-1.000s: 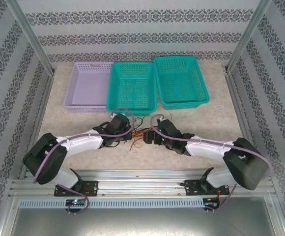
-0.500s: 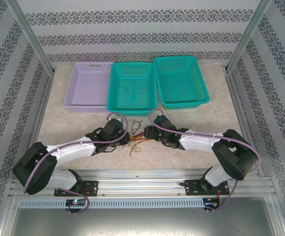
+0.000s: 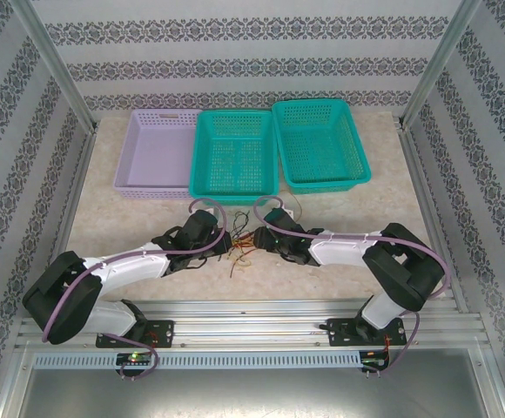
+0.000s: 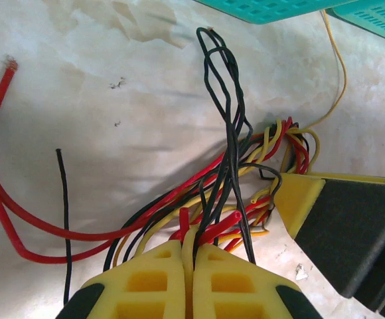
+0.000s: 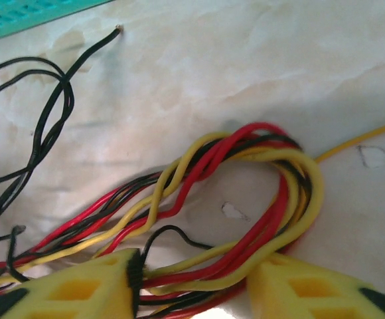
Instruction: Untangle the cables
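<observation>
Overhead, thin red, yellow and black cables lay tangled on the pale marbled table between my left gripper and right gripper. At my left wrist, I pinched several strands tight. At my right wrist, my jaws stood part-open, straddling a looped bundle.

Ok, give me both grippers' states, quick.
Left gripper: shut on the cables.
Right gripper: open, fingers either side of the cables.

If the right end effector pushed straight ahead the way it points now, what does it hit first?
The cables: the right end effector has its fingers either side of their red, yellow and black loop. Beyond that lies bare table, though depth is hard to judge.
</observation>
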`<state>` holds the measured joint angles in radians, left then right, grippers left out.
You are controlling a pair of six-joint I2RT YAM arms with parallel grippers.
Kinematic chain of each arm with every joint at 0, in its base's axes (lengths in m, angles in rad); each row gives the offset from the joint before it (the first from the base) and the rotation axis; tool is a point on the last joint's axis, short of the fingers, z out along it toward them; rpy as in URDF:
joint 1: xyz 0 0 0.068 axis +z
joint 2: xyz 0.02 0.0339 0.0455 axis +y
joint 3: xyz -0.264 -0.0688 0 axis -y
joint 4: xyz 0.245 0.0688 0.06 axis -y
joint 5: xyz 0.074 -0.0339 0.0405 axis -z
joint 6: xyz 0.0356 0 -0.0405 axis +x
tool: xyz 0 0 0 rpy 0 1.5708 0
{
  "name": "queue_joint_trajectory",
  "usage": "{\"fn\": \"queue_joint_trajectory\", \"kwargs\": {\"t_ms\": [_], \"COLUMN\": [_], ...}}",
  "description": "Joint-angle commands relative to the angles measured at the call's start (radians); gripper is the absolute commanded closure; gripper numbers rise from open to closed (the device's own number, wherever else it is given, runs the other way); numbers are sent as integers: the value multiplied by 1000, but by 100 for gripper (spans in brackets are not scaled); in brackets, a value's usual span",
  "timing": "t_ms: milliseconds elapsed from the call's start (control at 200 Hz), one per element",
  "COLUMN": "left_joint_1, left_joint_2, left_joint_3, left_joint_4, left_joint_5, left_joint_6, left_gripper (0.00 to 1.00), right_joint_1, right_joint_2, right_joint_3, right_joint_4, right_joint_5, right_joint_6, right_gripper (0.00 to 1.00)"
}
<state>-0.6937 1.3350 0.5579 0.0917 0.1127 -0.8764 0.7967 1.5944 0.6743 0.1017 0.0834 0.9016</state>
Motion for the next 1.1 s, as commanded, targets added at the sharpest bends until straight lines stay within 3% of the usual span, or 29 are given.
{"fn": "queue_joint_trajectory", "kwargs": {"t_ms": [0,135,355,620,1094], "left_joint_1": [-20,-20,-20,-20,-20], "left_joint_2": [-45,-98,-205,-348,-422], "left_joint_3": [-23,-49,-73,-60,6], "left_joint_4": [74,75,19,-151,-388], "left_joint_5": [16,13,3,-62,-154], "left_joint_6": [-21,-33,-39,16,125], "left_gripper": [100,100,100,100,100], "right_joint_1": [15,15,9,-70,-319], "right_joint_2": [-1,-26,-69,-233,-526], "right_joint_3": [0,-10,-43,-122,-240], "right_joint_4": [6,0,-4,-79,-197], "right_joint_5": [19,41,68,118,15], "right_joint_6": [13,-1,0,-29,-104], "right_gripper": [66,83,100,100,100]}}
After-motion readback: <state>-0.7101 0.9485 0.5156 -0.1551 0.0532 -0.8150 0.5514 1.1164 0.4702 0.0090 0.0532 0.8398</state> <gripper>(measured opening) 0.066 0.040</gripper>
